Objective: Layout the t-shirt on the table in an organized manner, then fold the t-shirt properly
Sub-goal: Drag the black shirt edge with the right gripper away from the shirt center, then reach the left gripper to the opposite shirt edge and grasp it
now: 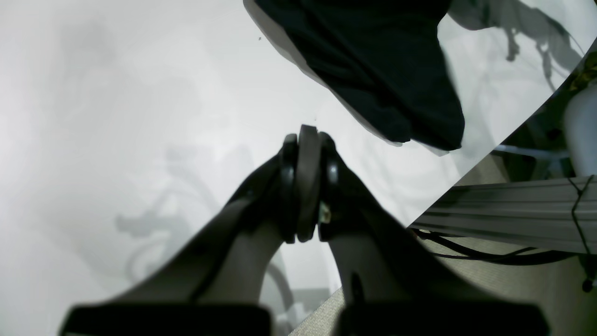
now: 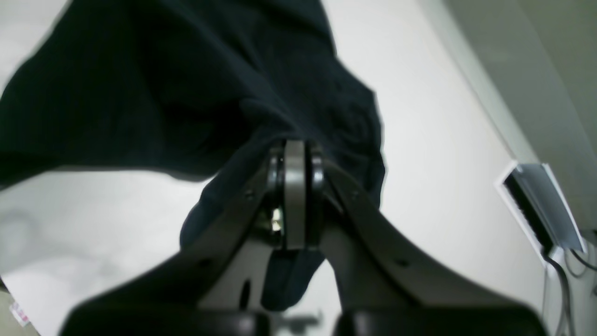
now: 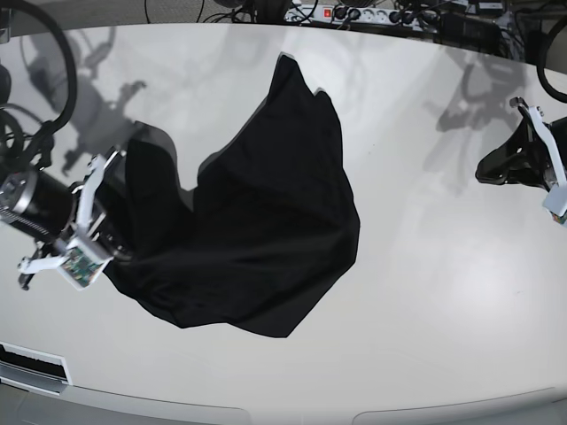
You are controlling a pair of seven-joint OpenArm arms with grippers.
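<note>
The black t-shirt (image 3: 257,230) lies crumpled and uneven on the white table (image 3: 443,292), left of centre in the base view. My right gripper (image 3: 120,250) is at the shirt's left edge. In the right wrist view that gripper (image 2: 295,151) is shut on a bunched fold of the t-shirt (image 2: 163,84), with fabric draping around and below the fingers. My left gripper (image 3: 483,168) hovers over bare table far to the right, apart from the shirt. In the left wrist view it (image 1: 305,135) is shut with nothing in it, and a corner of the t-shirt (image 1: 382,70) lies beyond it.
A power strip (image 3: 354,13) and cables run along the table's far edge. A white slotted box (image 3: 31,363) sits at the near left corner, also seen as the box (image 2: 541,205). An aluminium rail (image 1: 513,210) with cables shows past the table edge.
</note>
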